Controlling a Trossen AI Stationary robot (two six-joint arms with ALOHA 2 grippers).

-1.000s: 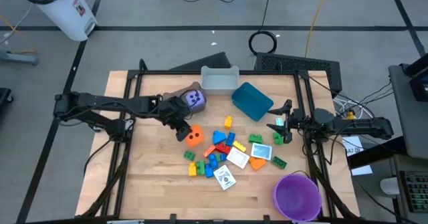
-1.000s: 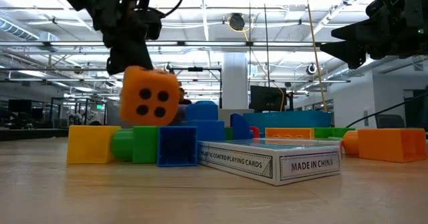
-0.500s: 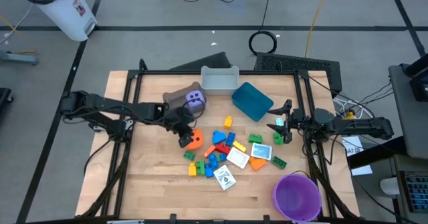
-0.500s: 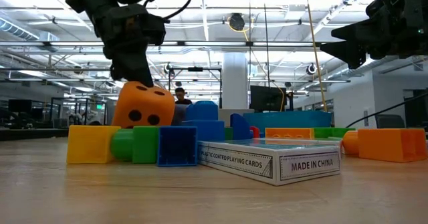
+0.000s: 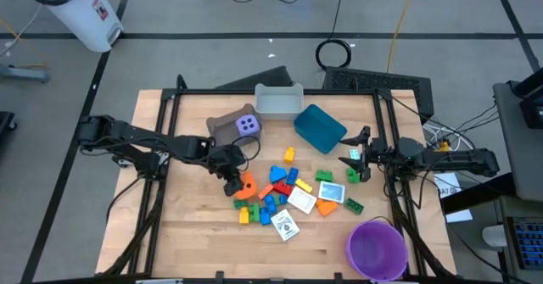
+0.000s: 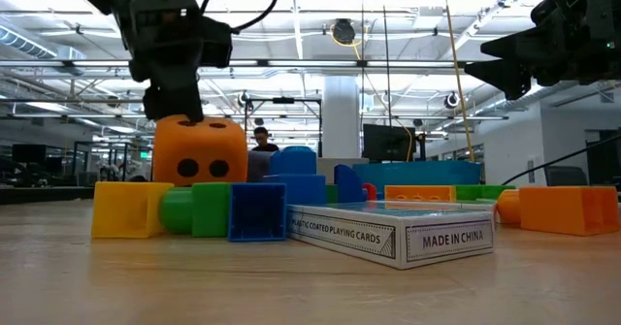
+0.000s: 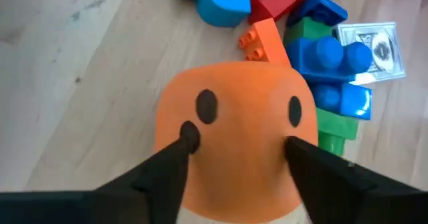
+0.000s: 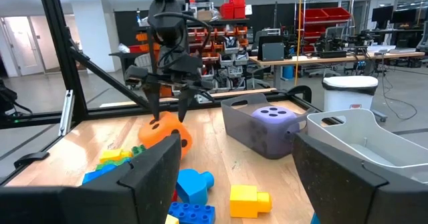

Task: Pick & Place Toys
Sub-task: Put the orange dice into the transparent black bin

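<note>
Dice [image 7: 234,137] orange, rounded corners, black pips, resting on table.

Wooden table [image 5: 187,233] bearing 3 bins — brown [image 5: 222,126], grey [image 5: 278,102], blue [image 5: 320,128] — a purple bowl [image 5: 375,248], an orange die [image 5: 246,185], scattered bricks [image 5: 270,199] and white cards [image 5: 302,201].

Orange die [image 7: 237,124] between the left gripper [image 7: 234,160] fingers.
Bricks [image 7: 321,57] fill the upper right, on wood.
</note>
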